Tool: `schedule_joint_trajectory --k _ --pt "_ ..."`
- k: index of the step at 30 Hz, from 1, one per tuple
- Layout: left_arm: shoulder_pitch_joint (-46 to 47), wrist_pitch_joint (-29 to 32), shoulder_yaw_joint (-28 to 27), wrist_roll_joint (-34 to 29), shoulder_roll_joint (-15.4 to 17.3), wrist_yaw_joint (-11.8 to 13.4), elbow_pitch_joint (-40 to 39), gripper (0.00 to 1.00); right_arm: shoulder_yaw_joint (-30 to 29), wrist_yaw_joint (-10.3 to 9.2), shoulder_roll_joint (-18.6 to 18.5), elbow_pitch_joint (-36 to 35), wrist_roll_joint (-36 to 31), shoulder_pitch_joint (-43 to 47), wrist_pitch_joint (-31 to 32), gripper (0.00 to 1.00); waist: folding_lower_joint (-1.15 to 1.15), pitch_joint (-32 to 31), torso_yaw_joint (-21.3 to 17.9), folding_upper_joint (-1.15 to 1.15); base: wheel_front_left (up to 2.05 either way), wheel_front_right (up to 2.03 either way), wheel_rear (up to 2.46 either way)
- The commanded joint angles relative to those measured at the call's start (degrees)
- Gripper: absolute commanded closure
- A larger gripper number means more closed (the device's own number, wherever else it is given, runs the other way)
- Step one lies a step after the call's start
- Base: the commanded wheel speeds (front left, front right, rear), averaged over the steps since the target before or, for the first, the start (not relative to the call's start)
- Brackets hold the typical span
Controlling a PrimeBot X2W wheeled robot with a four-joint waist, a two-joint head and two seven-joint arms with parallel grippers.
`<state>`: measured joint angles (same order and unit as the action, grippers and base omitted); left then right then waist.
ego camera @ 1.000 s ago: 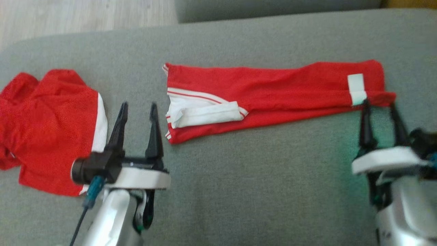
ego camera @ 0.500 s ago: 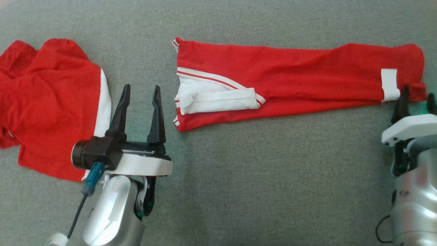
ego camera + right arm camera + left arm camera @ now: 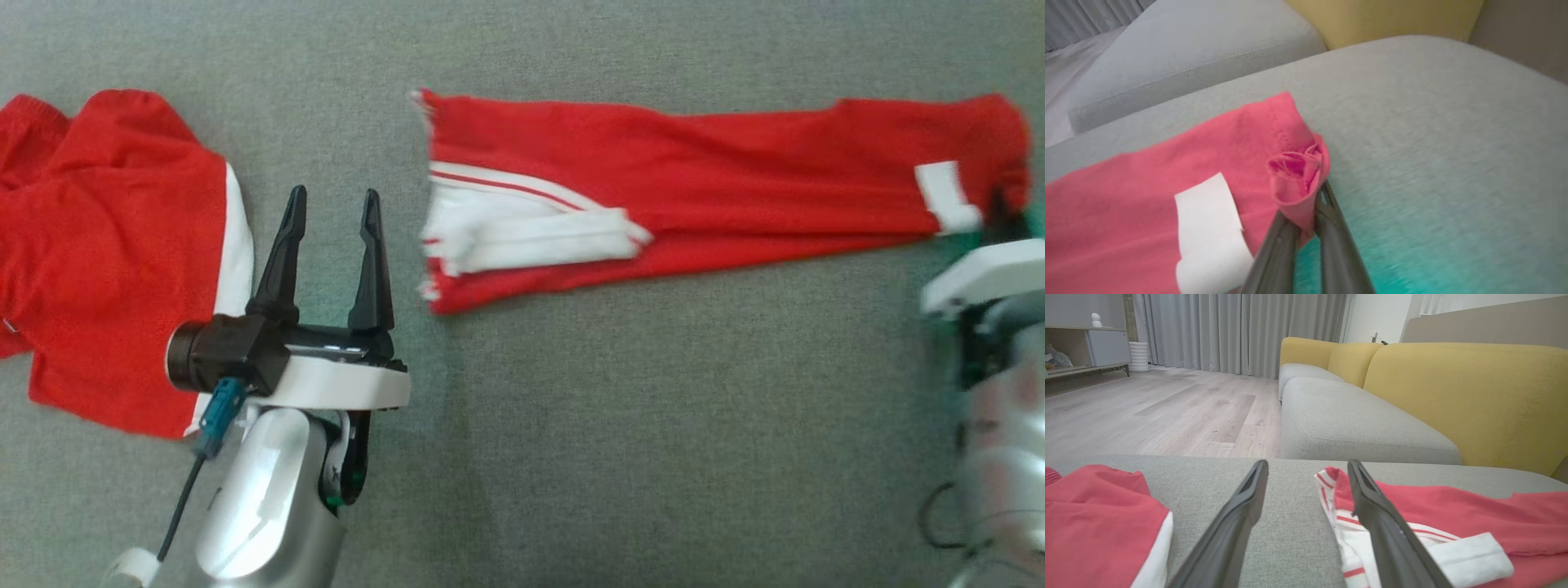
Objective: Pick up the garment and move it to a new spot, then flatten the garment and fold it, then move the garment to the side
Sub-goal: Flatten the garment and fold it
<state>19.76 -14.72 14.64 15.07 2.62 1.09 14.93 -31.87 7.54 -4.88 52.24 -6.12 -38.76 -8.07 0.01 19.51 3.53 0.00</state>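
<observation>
Right fingers [image 3: 1337,253] clamp shut on a bunched corner of the red garment [image 3: 694,171]; left fingers [image 3: 282,253] stand wide apart, empty, just beside its striped white end. The grey cushion [image 3: 653,408] lies bare across its near half. The red garment stretches long and flat across the far half. At the left lies a second red garment [image 3: 106,245]. A white tag [image 3: 947,196] sits beside the pinched corner.

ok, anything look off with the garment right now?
The long red garment has its white-striped end flipped over itself, not flat. Its opposite corner is bunched in the shut right gripper. A second red garment lies crumpled beside the open left gripper.
</observation>
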Motion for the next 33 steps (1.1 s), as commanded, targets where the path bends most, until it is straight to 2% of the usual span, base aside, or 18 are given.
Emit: schedule_joint_trajectory --k 1,9,12,16,26,33 --pt "1.6 -0.3 -1.7 0.3 0.3 0.5 -2.0 0.0 0.3 -0.05 -2.9 -2.4 0.4 -1.3 -0.5 1.0 -0.01 -0.2 -0.2 0.0 0.0 0.0 0.0" --pt "1.1 -0.3 -0.8 1.5 0.3 0.8 -1.5 0.0 -1.3 -0.05 -9.3 -5.8 1.6 2.2 0.7 1.0 -0.01 -3.0 -0.8 0.0 0.0 0.0 0.0" --pt "0.9 -0.3 -0.8 1.6 0.3 0.9 -1.2 0.0 -0.8 -0.05 -9.4 -7.0 1.5 2.7 0.7 1.0 -0.01 -4.4 -0.8 0.0 0.0 0.0 0.0" --pt "0.3 -0.3 -0.6 1.9 0.3 1.0 -0.9 0.0 2.0 -0.05 -7.2 -8.7 2.3 2.8 0.3 1.0 -0.01 -6.5 -0.7 0.0 0.0 0.0 0.0" --pt "-1.7 -0.3 0.1 2.9 0.3 1.3 -0.2 0.0 17.0 -0.05 0.6 -16.5 6.7 4.3 1.2 1.0 -0.01 -11.6 1.2 0.0 0.0 0.0 0.0" --pt "-2.0 -0.3 1.1 3.4 0.3 1.6 -0.3 0.0 33.2 -0.05 2.0 -17.5 15.0 5.8 2.9 1.0 -0.01 -12.6 3.4 0.0 0.0 0.0 0.0"
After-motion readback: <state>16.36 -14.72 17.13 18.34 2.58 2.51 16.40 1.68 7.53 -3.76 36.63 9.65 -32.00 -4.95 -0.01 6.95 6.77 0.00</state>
